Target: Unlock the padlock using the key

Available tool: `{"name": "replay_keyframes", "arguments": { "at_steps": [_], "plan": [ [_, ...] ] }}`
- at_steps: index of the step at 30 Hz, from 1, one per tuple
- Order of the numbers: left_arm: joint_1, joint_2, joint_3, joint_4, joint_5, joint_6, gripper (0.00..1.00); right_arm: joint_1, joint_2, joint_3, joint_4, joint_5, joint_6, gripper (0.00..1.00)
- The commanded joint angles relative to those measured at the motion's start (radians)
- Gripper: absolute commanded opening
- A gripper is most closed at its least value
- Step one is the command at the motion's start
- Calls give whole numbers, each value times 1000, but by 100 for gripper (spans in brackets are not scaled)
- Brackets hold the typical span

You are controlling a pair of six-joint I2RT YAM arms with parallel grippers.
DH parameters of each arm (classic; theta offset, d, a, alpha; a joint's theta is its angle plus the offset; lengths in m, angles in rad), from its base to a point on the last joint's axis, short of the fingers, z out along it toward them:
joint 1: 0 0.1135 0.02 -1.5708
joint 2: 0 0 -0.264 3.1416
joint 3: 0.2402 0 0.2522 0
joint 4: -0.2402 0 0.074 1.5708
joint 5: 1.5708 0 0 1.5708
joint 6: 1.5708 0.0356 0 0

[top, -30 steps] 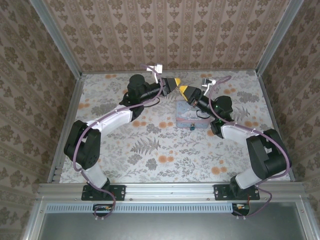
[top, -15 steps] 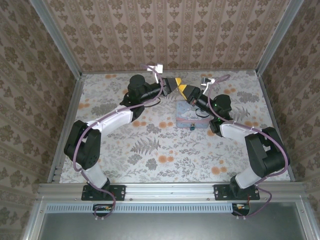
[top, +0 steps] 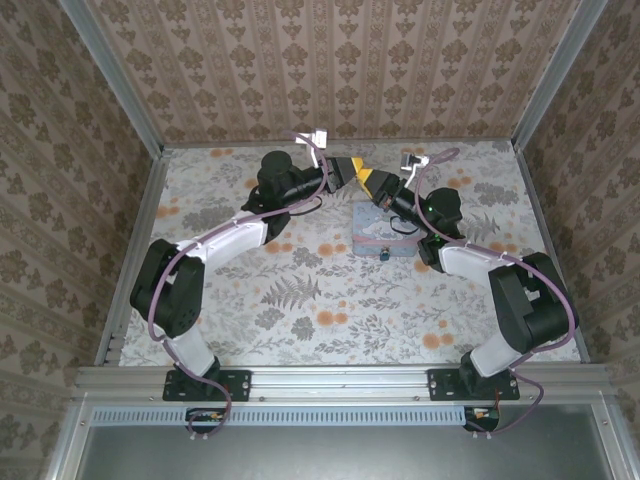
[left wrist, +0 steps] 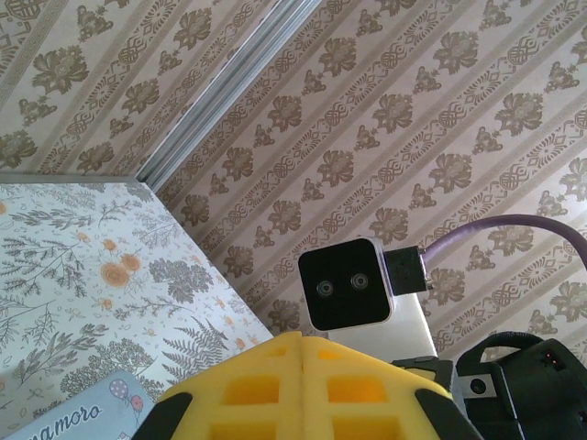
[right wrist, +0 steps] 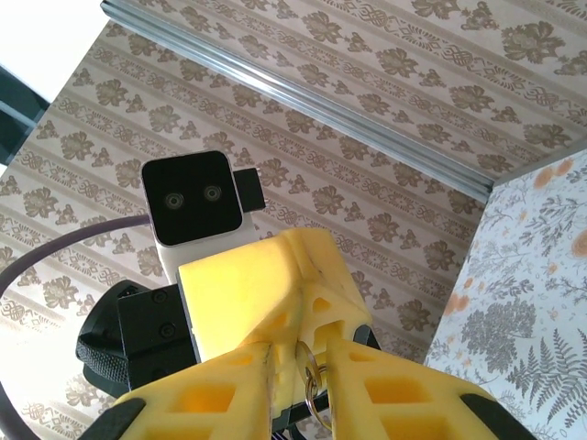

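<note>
Looking down from the overhead camera, you have both arms reaching to the far middle of the worktop (top: 300, 310). The left claw (top: 351, 167) and the right claw (top: 371, 180) meet tip to tip in the air, just beyond the pale blue tin (top: 384, 230).

Your left claw's yellow fingers (left wrist: 303, 385) are pressed flat together, with a single seam between them in the left wrist view. In the right wrist view they are pinched on the key (right wrist: 308, 376), whose small metal ring hangs at their tip. Your right claw's fingers (right wrist: 404, 403) stand either side of that ring with a narrow gap between them. They merely flank the key and do not grip it yet.

The key is up off the worktop, between the two claws and behind the tin. The padlock (top: 383, 253) sits low at the tin's near face, a tiny dark speck in the overhead view, below the claws and touched by neither. The tin rests flat on the floral worktop, and a corner of its printed lid shows at the lower left of the left wrist view.
</note>
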Motion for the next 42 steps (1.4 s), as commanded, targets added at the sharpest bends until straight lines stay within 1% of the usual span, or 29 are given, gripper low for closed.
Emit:
{"name": "replay_keyframes", "arguments": {
  "at_steps": [1, 4, 10, 15, 19, 27, 38, 39, 40, 41, 42],
  "plan": [
    [-7, 7, -9, 37, -2, -10, 0, 15, 7, 27, 56, -4, 1, 24],
    [-5, 7, -10, 35, -14, -16, 0, 16, 7, 17, 59, -1, 0, 24],
    [-4, 7, -14, 39, -23, -20, 0, 18, 4, 4, 63, 7, 0, 19],
    [-4, 3, -22, 42, -31, -22, 0, 19, 5, 1, 62, 13, 2, 11],
    [-4, 3, -24, 44, -31, -24, 0, 18, 5, -3, 61, 24, 3, 0],
    [-5, -11, -81, 85, -49, -44, 0, 2, -7, -39, 72, 108, 22, 0],
    [-4, 10, -88, 120, -50, -75, 0, 2, -3, -39, 84, 104, 37, 0],
    [-4, 10, -86, 120, -52, -79, 7, 0, -2, -39, 81, 101, 35, 0],
    [-1, 9, -88, 123, -60, -86, 24, -1, -4, -40, 77, 96, 32, 0],
    [9, 3, -93, 128, -69, -95, 35, -5, -7, -46, 71, 93, 28, 0],
    [19, -4, -100, 136, -76, -107, 40, -8, -12, -52, 68, 90, 26, 0]
  ]
}}
